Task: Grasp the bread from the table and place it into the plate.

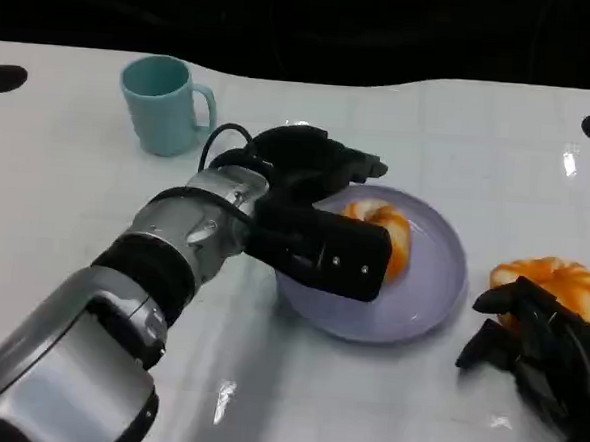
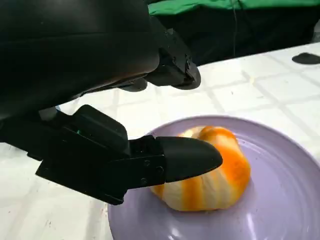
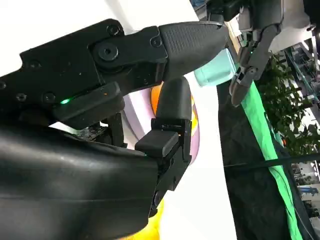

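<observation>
While the right hand (image 1: pixel 542 361) rests on the table (image 1: pixel 67 187) at the near right w/ fingers curled and nothing in them, a second bread (image 1: pixel 557 282) sits just behind it, beside the base of the fingers. Farther in, the purple plate (image 1: pixel 442 280) has the bread (image 1: pixel 384 232) lying on it. The left hand (image 1: pixel 320 218) is over that bread, fingers apart on both sides; they don't grip it yet. At the far back left stands a teal mug (image 1: pixel 165 103), upright, well apart from the plate.
</observation>
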`<state>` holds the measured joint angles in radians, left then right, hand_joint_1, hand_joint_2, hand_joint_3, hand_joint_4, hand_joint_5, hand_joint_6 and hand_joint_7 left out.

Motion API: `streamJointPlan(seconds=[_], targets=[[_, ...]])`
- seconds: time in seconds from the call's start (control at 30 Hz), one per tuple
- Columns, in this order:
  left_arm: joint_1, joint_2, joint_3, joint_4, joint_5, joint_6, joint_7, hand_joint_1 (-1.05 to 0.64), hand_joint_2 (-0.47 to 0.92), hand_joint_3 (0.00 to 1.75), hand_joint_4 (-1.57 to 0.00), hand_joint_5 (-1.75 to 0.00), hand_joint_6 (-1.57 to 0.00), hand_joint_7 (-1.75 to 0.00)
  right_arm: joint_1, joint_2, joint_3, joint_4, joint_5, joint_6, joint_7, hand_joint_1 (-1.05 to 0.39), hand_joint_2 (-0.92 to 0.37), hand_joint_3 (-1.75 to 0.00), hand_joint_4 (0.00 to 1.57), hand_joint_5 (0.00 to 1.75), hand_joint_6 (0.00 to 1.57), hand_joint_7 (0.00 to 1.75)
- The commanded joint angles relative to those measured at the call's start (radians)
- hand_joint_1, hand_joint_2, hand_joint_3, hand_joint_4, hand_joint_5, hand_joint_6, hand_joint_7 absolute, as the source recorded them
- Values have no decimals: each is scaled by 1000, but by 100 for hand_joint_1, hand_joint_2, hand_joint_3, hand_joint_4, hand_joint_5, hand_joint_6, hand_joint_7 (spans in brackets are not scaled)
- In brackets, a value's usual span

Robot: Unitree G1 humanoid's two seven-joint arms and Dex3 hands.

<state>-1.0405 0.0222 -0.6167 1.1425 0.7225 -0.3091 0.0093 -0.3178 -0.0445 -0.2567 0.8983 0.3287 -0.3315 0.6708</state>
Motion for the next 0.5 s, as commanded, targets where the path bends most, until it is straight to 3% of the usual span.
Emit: streamJointPlan(seconds=[0.03,0.2,0.33,0.5], targets=[[17,36,32,-47,-34,-19,-5,-93,92,68,-17,-42,-44,-7,16,-6,-2,13,2,15,-3,-53,-92,-25,68,157,63,123],[26,43,38,-66,-39,-20,-8,-92,92,65,-19,-43,-46,-7,16,-5,-3,13,4,15,-1,-53,-92,-26,68,157,63,122],[206,109,234,-202,-321,-189,-124,-80,92,54,-27,-56,-51,-7,22,-6,0,9,-4,5,-9,-52,-92,-26,67,157,63,123],[367,82,402,-336,-644,-214,-347,-70,92,43,-29,-78,-57,-7,27,-6,7,0,-12,-5,-20,-53,-92,-28,67,157,63,125]])
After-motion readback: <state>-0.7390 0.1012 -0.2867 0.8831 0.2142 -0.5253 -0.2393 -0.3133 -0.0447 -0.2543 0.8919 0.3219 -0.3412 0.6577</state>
